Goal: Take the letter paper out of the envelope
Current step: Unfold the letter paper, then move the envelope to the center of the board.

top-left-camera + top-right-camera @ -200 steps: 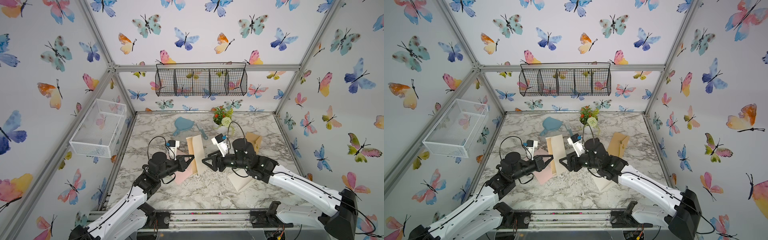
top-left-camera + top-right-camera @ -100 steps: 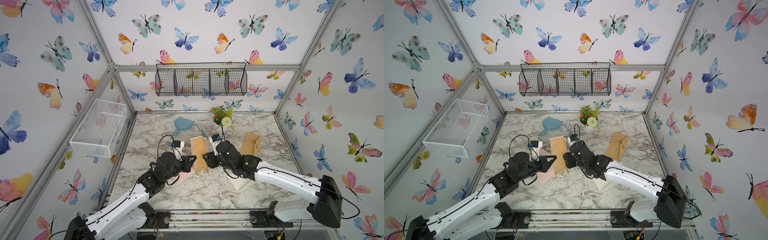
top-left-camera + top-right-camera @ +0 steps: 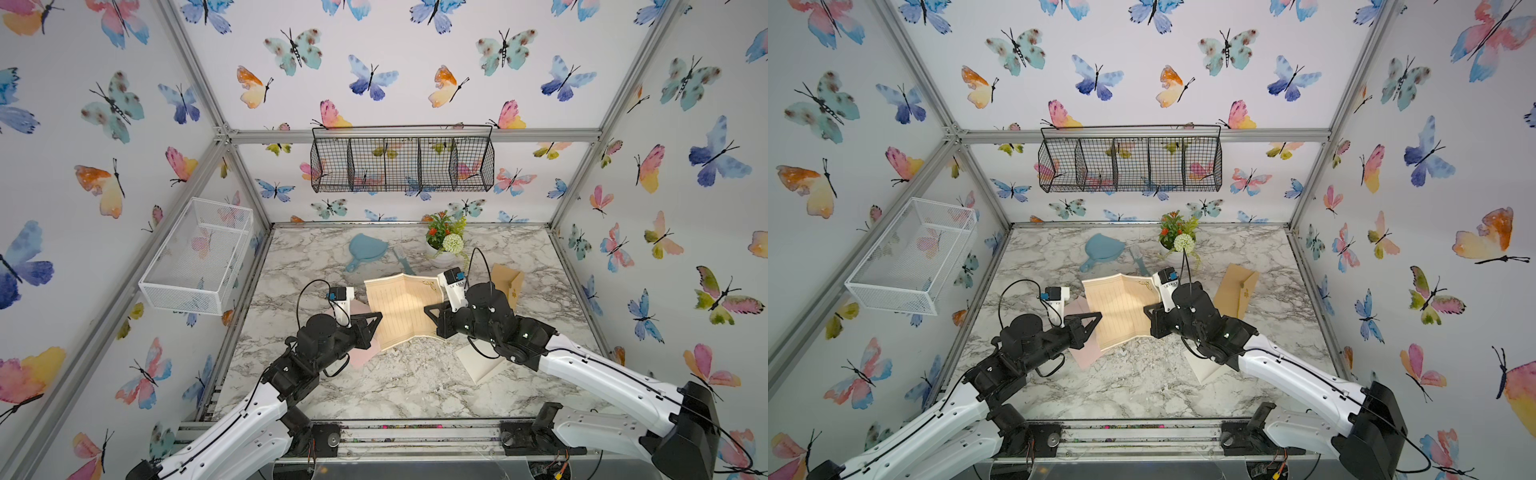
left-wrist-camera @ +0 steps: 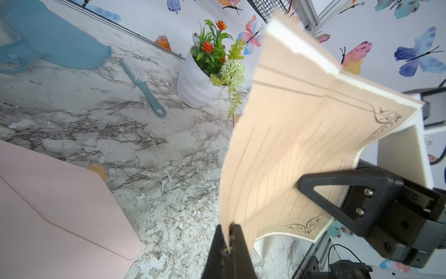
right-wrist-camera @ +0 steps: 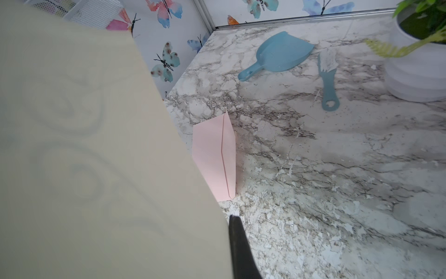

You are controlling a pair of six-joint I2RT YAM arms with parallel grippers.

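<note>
Filling right wrist view, letter paper [image 5: 96, 157] partly hides pink envelope [image 5: 217, 154].

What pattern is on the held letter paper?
Cream lined letter paper with dark scrollwork corners; left wrist view shows best.

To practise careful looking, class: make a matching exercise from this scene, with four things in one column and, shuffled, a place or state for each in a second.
Things:
1. letter
2. pink envelope
3. dustpan
4. pot

States:
A. lies flat on the table
B. holds flowers
C. gripped by left pincer and right pincer
D. blue, near the back wall

Pairs: 1-C, 2-A, 3-D, 4-B
</note>
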